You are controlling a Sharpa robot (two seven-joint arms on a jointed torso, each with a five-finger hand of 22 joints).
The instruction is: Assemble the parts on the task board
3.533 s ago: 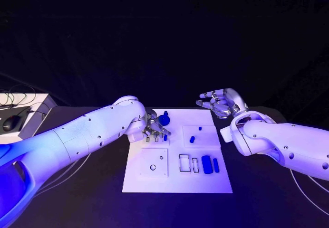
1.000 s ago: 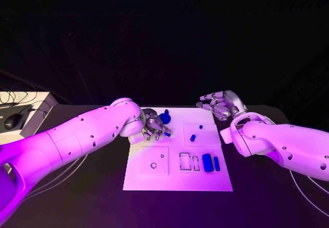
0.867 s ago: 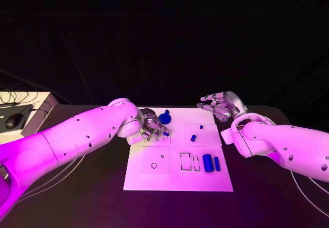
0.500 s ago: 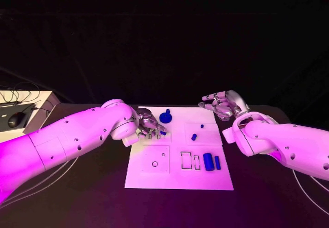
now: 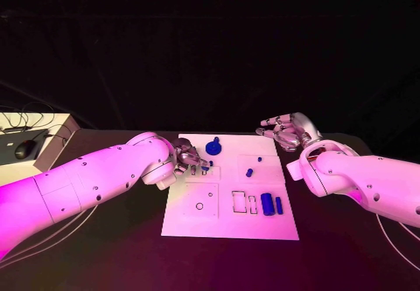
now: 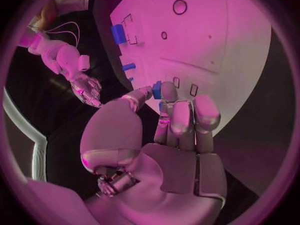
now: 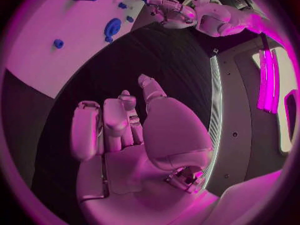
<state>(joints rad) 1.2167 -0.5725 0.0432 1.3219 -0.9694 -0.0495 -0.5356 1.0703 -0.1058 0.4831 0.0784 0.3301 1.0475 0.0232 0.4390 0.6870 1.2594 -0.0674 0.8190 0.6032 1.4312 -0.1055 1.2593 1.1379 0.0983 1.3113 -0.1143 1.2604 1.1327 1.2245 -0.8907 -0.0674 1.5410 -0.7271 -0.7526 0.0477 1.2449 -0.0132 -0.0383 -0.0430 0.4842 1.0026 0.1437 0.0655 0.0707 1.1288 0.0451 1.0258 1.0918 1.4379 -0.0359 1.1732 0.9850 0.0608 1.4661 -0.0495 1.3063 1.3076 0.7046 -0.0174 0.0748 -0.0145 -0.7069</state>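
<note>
Left hand (image 5: 191, 159) sat over the left part of the task board (image 5: 229, 227), toward its far edge. Thumb and a fingertip pinched a small blue part (image 6: 157, 90); the remaining fingers (image 6: 206, 114) lay curled close together. Two narrow rectangular slots (image 6: 185, 86) were cut in the board just beyond the fingertips. Whether the part touched the board could not be told.

Right hand (image 5: 289, 131) hovered off the board's far right corner, above the black table (image 5: 105, 242), fingers loosely spread and holding nothing.

Also on the board: a round blue knob-like part (image 5: 213, 147) near the far edge, two small blue pieces (image 5: 249, 172) right of centre, and two blue cylinders (image 5: 267, 204) lying flat toward the near right beside empty rectangular outlines (image 5: 237, 202).

Judgement: the step looked like seating the pinched part in one of the slots. Doing it well likely called for squaring the part's long side with the slot before lowering, descending slowly and straight, and keeping the pinch until the part sat flush. Releasing too soon risked tipping it. The right hand seemed best kept clear.
</note>
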